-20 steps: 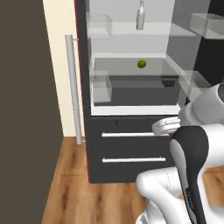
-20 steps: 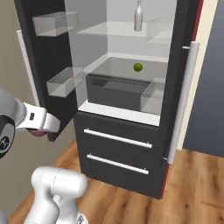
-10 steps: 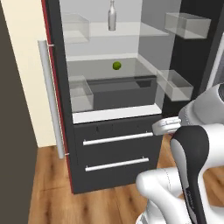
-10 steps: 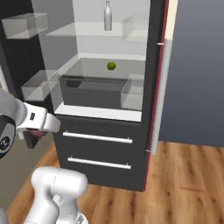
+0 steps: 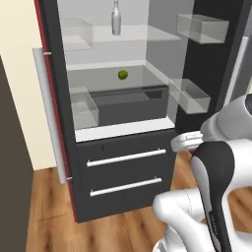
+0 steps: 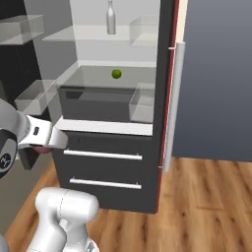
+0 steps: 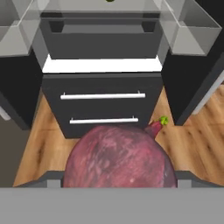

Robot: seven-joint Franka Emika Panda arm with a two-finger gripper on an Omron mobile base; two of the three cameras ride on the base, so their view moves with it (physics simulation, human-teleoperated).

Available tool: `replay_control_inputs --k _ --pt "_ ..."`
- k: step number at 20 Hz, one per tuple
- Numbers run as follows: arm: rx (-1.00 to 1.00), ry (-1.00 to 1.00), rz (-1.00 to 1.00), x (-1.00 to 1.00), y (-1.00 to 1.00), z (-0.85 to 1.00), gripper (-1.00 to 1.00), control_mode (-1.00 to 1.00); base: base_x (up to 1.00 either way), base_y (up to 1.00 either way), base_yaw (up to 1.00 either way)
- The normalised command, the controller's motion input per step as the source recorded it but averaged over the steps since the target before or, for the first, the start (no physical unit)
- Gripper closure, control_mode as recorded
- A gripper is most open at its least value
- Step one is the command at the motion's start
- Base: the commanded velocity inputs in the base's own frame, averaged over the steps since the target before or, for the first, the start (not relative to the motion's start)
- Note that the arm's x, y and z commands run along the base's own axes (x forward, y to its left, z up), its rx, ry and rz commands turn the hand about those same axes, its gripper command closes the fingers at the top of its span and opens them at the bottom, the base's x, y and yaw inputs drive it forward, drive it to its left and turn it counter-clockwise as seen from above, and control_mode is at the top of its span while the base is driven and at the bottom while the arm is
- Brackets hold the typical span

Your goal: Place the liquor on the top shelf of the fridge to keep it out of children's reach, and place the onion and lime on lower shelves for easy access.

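The fridge (image 5: 129, 183) stands open in front of me. On its top shelf (image 5: 143, 33) the liquor (image 5: 116, 18) stands upright, also seen from the right base (image 6: 111, 18). A shelf lower (image 5: 93, 79), the lime (image 5: 123, 75) lies near the back (image 6: 116, 74). The pinkish-red onion (image 7: 120, 159) takes up the bottom of the hand view, with a small green sprout at its upper right. My gripper (image 6: 45, 145) is shut on it, low and in front of the drawers, outside the fridge. The fingertips show on either side of the onion.
Two dark drawers with silver handles (image 7: 103, 96) sit below the white ledge. Clear boxy bins (image 5: 191, 94) hang at both sides. The red-edged door with its long bar handle (image 6: 173, 103) stands open on the right of the right base view. Wooden floor (image 6: 206, 206) lies below.
The whole picture has slid leftward in both base views, so the base has moved. The arm keeps its pose with the onion held.
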Motion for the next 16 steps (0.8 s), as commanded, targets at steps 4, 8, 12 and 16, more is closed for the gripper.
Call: replay_control_inputs --k 4,8,12,16 --pt "0.0 0.0 0.0 0.0 0.0 0.0 1.0 1.0 0.5 0.0 -0.02" --pt "0.0 0.0 0.0 0.0 0.0 0.0 1.0 1.0 0.62 0.0 0.0" --pt "0.0 0.0 0.0 0.0 0.0 0.0 1.0 1.0 0.62 0.0 0.0" --pt "0.0 0.0 0.0 0.0 0.0 0.0 1.0 1.0 0.61 0.0 -0.01"
